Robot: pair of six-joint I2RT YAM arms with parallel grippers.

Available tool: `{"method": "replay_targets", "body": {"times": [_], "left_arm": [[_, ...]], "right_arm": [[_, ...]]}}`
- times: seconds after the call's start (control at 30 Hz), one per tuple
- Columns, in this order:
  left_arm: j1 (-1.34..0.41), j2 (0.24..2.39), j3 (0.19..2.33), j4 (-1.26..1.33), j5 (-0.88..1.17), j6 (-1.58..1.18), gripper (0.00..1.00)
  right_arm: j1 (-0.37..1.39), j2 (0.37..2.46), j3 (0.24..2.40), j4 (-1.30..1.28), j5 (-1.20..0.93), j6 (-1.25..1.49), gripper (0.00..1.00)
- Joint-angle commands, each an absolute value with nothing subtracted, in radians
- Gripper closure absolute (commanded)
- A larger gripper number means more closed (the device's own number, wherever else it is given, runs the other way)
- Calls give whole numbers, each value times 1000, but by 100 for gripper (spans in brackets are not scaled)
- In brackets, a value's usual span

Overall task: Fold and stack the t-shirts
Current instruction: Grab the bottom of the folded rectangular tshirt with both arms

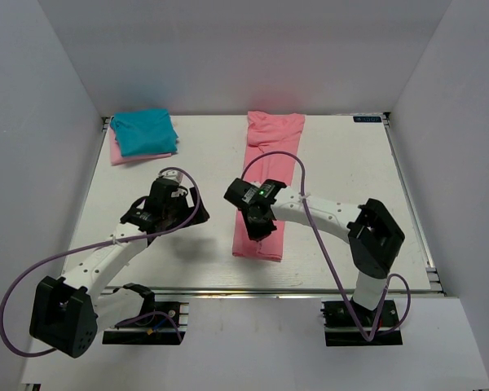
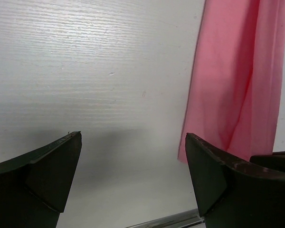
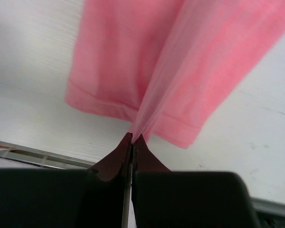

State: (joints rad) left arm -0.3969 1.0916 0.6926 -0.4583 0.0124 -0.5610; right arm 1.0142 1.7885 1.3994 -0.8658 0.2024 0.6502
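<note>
A salmon-pink t-shirt (image 1: 270, 147) lies as a long narrow strip down the middle of the table, from the back edge towards the front. My right gripper (image 1: 259, 230) sits over its near end, shut on a pinched-up ridge of the cloth (image 3: 133, 57), which rises to the right gripper's (image 3: 133, 137) fingertips. Left of the strip, my left gripper (image 1: 183, 210) hangs open over bare table. In its own view the left gripper (image 2: 133, 135) has nothing between its fingers, and the salmon shirt (image 2: 237, 71) lies to the right. At the back left, a folded teal-blue t-shirt (image 1: 143, 132) rests on a pale pink one (image 1: 126, 155).
White walls close in the table at the back and both sides. A metal rail (image 1: 269, 292) runs along the front edge, just beyond the shirt's near hem (image 3: 33, 154). Purple cables loop from both arms.
</note>
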Motion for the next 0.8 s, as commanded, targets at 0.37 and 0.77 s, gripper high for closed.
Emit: {"method": "replay_targets", "body": {"times": [0.37,0.77], "left_arm": [[-402,1135,681,-408,66,-526,0],[-402,1144,681,-408,75,-526,0]], "right_arm": [[1009,1710,1508,-1309,364,683,100],[986,1618,1493,-1312,423,675,100]]}}
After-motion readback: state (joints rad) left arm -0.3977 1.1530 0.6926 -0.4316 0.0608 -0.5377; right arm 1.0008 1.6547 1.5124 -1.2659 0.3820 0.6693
